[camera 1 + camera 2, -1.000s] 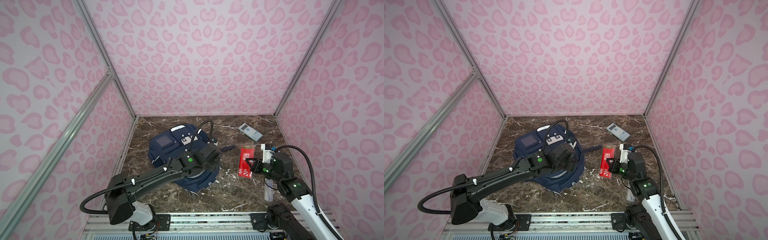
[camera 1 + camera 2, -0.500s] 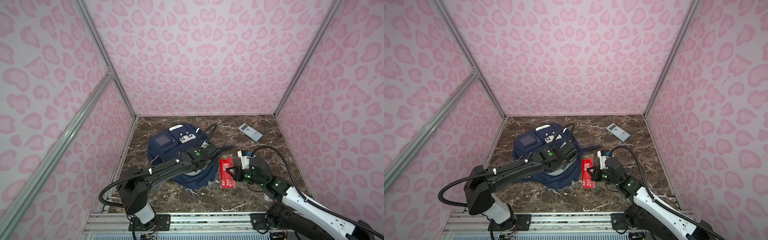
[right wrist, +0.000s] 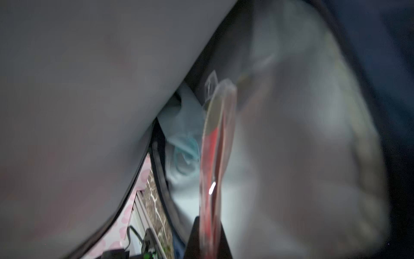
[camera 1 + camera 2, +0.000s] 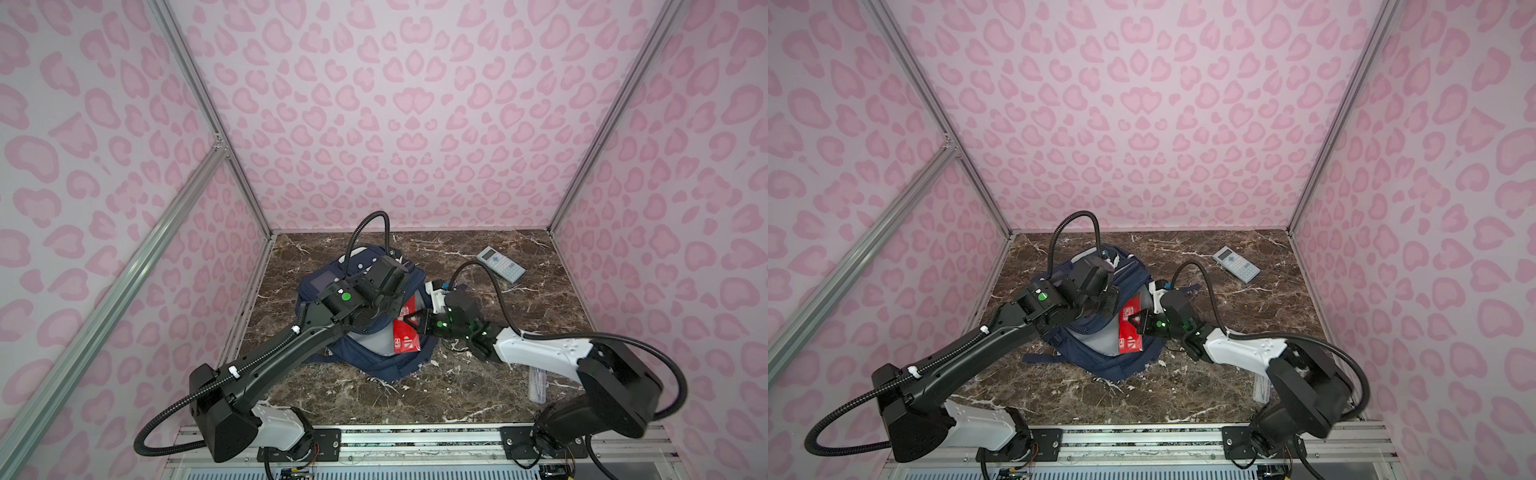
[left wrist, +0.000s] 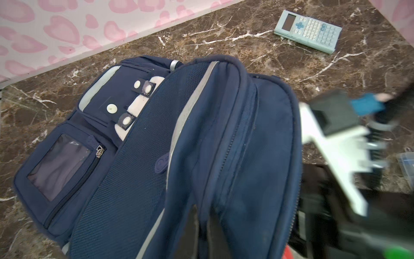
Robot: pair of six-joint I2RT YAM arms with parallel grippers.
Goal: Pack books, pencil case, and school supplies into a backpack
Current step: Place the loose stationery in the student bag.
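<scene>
In both top views the backpack (image 4: 386, 368) lies on the desk (image 4: 457, 390), more on the side of my left arm (image 4: 291, 353), and its main opening shows the grey lining. This arm reaches over the bag with its jaws down on the upper flap. I judge that it lifts the flap so that the mouth is wide for the other arm. The right arm (image 4: 540, 349) comes from the side with the red pack (image 4: 405, 332) clamped by one edge, and the pack stands over the opening, perhaps partly inside it. The calculator (image 4: 500, 264) lies near the far wall, well apart from the bag. The clear ruler pack (image 4: 538, 384) lies on the desk beside the right arm. Neither of them is packed yet. In the left wrist view the left jaws are clenched on a fold of navy fabric at the rim of the backpack (image 5: 224, 145), and the calculator (image 5: 308, 31) is on the desk behind it. The right wrist view is blurred, but the right jaws grasp the red pack (image 3: 212, 157), seen edge-on and pointing into the grey interior. I think this thin-edge hold lets it slide in like a card. Beside it, deeper in the bag, I see light aqua fabric with a loop, which I take for the pencil case (image 3: 183, 143). The books I cannot find in any view, so I cannot tell if they are inside.
</scene>
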